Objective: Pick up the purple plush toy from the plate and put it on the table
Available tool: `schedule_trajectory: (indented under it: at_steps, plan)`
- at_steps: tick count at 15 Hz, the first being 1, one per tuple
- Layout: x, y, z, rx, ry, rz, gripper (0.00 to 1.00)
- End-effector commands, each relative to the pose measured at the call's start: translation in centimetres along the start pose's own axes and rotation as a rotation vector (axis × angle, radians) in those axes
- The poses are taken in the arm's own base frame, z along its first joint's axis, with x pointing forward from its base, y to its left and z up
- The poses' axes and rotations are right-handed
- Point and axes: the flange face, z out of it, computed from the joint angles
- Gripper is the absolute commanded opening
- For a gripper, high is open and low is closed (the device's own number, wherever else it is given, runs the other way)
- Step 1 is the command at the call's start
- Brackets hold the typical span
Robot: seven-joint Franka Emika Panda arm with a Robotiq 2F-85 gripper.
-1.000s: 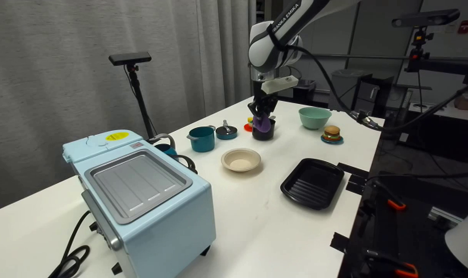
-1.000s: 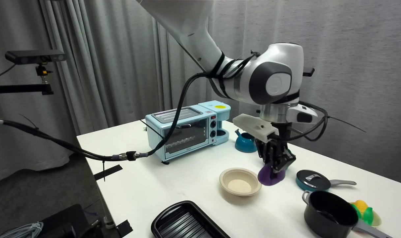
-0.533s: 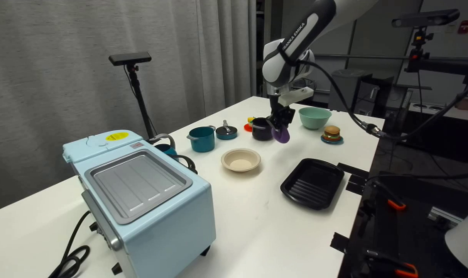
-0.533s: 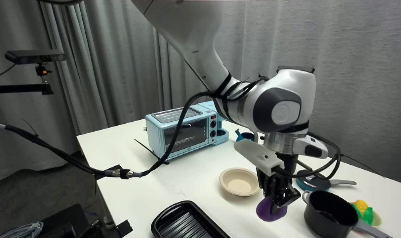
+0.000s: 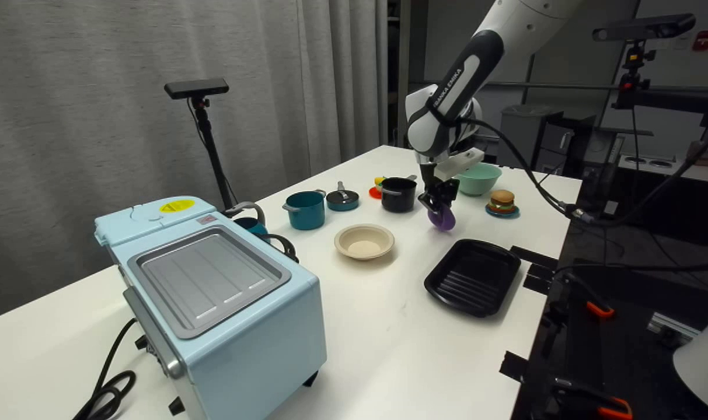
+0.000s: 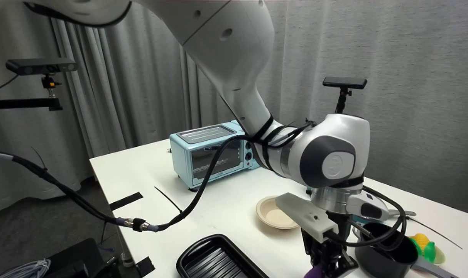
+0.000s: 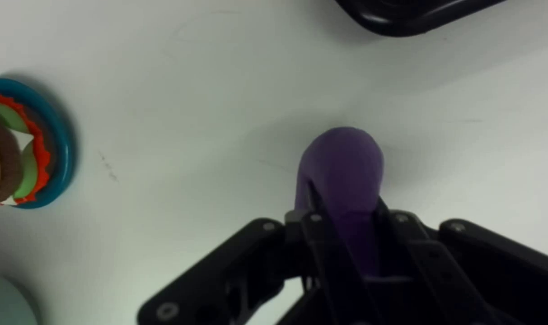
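The purple plush toy (image 5: pixel 444 219) is a soft roundish lump held in my gripper (image 5: pixel 438 201), seen in both exterior views. In the wrist view the toy (image 7: pixel 346 167) sits between the two dark fingers of the gripper (image 7: pixel 344 201), which press on its sides. In an exterior view only the top of the toy (image 6: pixel 313 272) shows at the lower edge. It is low over the white table (image 5: pixel 377 344); I cannot tell whether it touches. The beige plate (image 5: pixel 364 249) is empty and apart from the gripper; it is partly covered by the arm in an exterior view (image 6: pixel 273 218).
A black ridged tray (image 5: pixel 473 277) lies near the toy. A black pot (image 5: pixel 398 198), a green bowl (image 5: pixel 470 182) and a toy burger on a blue dish (image 5: pixel 501 201) stand around the gripper. A teal pot (image 5: pixel 306 211), a lidded pan (image 5: pixel 342 198) and a light-blue oven (image 5: pixel 272 344) are farther off.
My gripper, holding the purple toy, has moved lower, away from in front of the black pot and toward the area between the black tray and the burger. The plate has not moved.
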Motion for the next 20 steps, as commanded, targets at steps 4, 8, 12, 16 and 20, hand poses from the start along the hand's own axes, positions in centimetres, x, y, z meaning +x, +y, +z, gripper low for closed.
schedule_trajectory:
  at_steps: [4,8,12,16,20]
  plan:
    - [0.1,2.4,3.0,-0.063,-0.002,-0.002,0.06]
    - [0.1,2.8,3.0,-0.07,-0.002,-0.003,0.46]
    - [0.3,2.9,2.9,-0.072,-0.005,-0.001,0.7]
    - [0.2,2.8,2.6,-0.065,-0.007,-0.004,0.99]
    - [0.1,3.0,1.1,-0.04,0.006,-0.006,1.0]
